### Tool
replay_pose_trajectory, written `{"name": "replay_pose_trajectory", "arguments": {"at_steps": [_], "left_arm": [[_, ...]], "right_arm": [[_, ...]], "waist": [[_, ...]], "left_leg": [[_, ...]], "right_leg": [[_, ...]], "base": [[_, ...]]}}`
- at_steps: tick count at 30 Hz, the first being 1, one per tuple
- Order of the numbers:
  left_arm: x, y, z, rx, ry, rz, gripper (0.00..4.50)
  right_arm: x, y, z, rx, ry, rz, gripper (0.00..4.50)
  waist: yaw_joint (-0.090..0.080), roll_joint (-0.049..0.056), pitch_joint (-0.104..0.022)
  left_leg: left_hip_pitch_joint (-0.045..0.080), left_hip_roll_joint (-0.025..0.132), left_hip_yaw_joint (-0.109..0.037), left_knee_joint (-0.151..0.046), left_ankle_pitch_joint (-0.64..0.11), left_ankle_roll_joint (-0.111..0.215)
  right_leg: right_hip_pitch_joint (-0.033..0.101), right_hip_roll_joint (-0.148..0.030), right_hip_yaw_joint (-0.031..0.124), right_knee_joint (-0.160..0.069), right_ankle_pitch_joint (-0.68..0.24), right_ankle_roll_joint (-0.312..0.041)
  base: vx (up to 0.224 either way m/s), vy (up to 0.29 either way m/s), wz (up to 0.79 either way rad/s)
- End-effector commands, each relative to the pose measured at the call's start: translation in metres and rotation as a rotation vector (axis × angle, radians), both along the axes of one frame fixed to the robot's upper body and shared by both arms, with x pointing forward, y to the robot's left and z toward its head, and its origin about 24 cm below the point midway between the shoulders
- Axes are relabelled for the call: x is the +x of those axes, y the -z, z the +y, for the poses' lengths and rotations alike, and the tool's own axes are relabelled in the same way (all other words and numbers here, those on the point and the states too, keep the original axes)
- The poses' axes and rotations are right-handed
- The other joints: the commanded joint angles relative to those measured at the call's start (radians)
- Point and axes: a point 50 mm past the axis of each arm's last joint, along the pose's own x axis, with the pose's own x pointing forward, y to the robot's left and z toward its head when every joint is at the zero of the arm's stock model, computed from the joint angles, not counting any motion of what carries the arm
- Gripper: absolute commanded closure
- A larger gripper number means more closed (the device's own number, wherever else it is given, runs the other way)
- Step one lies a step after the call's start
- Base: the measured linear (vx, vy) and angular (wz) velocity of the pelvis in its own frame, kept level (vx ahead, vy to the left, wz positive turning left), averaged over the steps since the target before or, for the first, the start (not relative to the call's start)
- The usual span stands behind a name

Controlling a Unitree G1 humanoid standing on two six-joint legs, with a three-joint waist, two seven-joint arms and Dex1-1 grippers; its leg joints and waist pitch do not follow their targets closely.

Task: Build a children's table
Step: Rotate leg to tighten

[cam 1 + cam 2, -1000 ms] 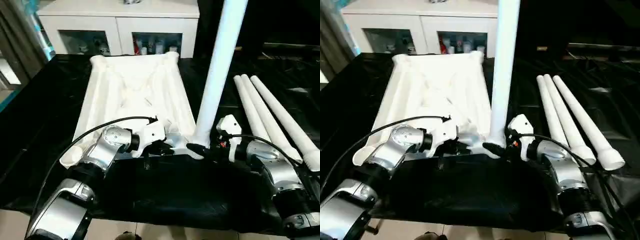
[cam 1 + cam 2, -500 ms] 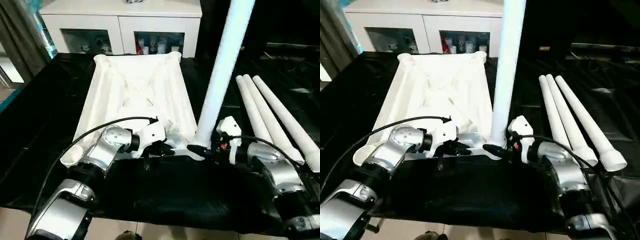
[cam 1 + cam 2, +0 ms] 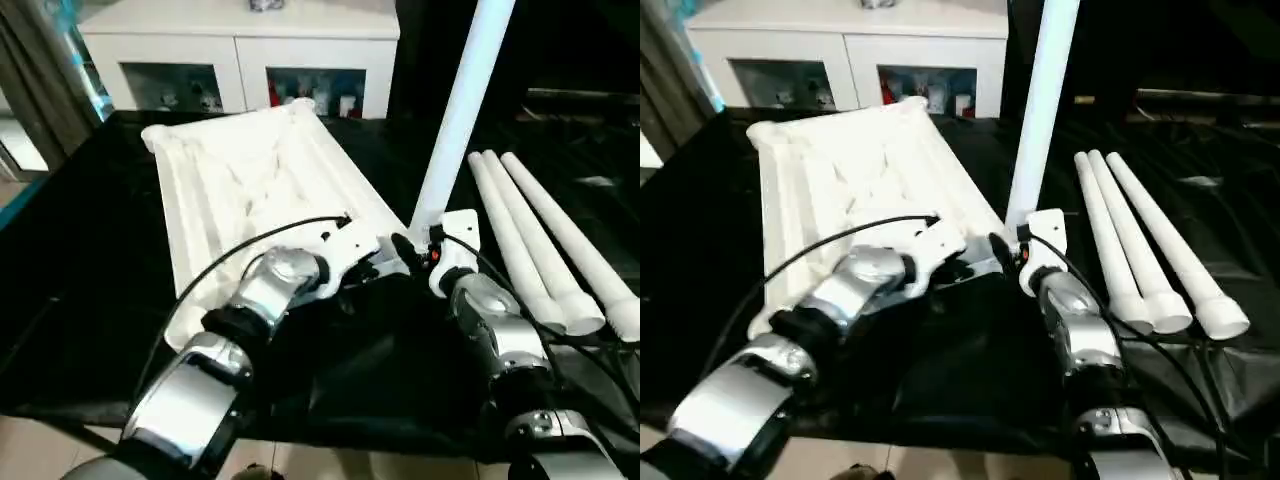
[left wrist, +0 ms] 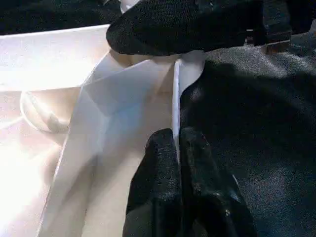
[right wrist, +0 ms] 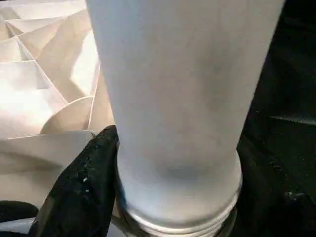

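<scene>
The white tabletop (image 3: 240, 170) lies underside up on the black cloth, turned at an angle. One white leg (image 3: 455, 120) stands upright in its near right corner socket. My left gripper (image 3: 370, 266) is shut on the tabletop's thin near rim (image 4: 175, 98) beside that corner; the wrist view shows both fingers (image 4: 158, 168) pinching the edge. My right gripper (image 3: 412, 242) is closed around the foot of the upright leg (image 5: 177, 89), one black finger (image 5: 86, 187) against its side.
Three more white legs (image 3: 545, 240) lie side by side on the black-draped work table (image 3: 380, 370) to the right. A white cabinet (image 3: 240, 60) with glass doors stands behind the table. A curtain (image 3: 40, 70) hangs at far left.
The tabletop has swung round, its far end going left and the near right corner with the upright leg moving away. Both arms reached forward with it. My right gripper has closed in on the leg.
</scene>
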Motion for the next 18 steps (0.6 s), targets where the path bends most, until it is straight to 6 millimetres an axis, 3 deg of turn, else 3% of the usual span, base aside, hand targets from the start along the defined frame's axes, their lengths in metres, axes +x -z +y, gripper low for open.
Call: {"name": "replay_pose_trajectory", "arguments": {"at_steps": [1,7,9,15,18], "left_arm": [[0.006,-0.012,-0.009,-0.059,-0.057,-0.055,4.50],[0.004,-0.010,0.008,-0.057,0.019,-0.036,4.50],[0.000,-0.010,0.021,-0.053,0.098,-0.030,4.50],[-0.010,-0.007,0.044,-0.039,0.244,0.005,4.50],[-0.019,-0.005,0.054,-0.011,0.345,0.023,4.50]], "right_arm": [[-0.014,0.022,0.033,0.036,-0.146,0.089,0.98],[-0.015,0.010,0.023,0.019,-0.270,0.038,0.60],[-0.018,0.003,0.010,0.007,-0.372,0.037,0.60],[-0.021,-0.014,-0.012,-0.014,-0.521,0.018,0.60],[-0.023,-0.021,-0.018,-0.027,-0.585,0.019,0.60]], "waist": [[-0.005,-0.017,-0.064],[-0.014,-0.020,-0.063],[-0.019,-0.027,-0.063],[-0.017,-0.025,-0.067],[-0.009,-0.021,-0.066]], "left_leg": [[0.024,0.050,-0.028,-0.071,-0.218,0.061],[0.022,0.051,-0.031,-0.074,-0.239,0.067],[0.018,0.051,-0.030,-0.070,-0.226,0.087],[0.019,0.058,-0.027,-0.065,-0.171,0.119],[0.019,0.063,-0.025,-0.065,-0.173,0.118]], "right_leg": [[0.043,-0.065,0.038,-0.084,-0.172,-0.196],[0.046,-0.064,0.036,-0.086,-0.199,-0.193],[0.050,-0.065,0.036,-0.085,-0.184,-0.202],[0.045,-0.061,0.035,-0.072,-0.111,-0.239],[0.043,-0.062,0.035,-0.068,-0.109,-0.247]], "base": [[0.000,0.000,0.00],[0.000,0.000,0.00],[0.000,0.000,0.00],[0.000,0.000,0.00],[0.000,0.000,0.00]]}}
